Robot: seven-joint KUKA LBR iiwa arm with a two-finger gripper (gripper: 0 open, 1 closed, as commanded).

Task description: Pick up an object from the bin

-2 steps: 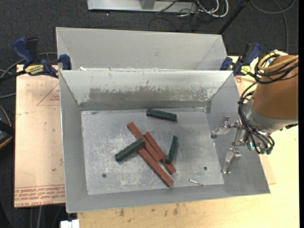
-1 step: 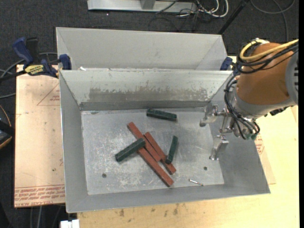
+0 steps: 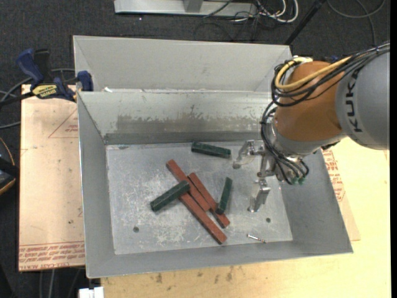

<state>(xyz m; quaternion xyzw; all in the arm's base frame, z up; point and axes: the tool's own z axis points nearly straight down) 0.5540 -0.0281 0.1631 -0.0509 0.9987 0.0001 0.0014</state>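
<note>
We judge the claw (image 3: 248, 182) spread and empty, though unclear, right of the red bars (image 3: 201, 200); the stiff, light-looking green bar (image 3: 223, 194) touching them suits a mid-length pinch.

The grey metal bin (image 3: 139, 231) is scuffed and matt; the coloured sticks (image 3: 209, 201) look smooth.

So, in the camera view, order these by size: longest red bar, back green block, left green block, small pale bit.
1. Longest red bar.
2. Back green block and left green block: these look about alike, so they are not ranked.
3. Small pale bit, by far the smallest.
</note>
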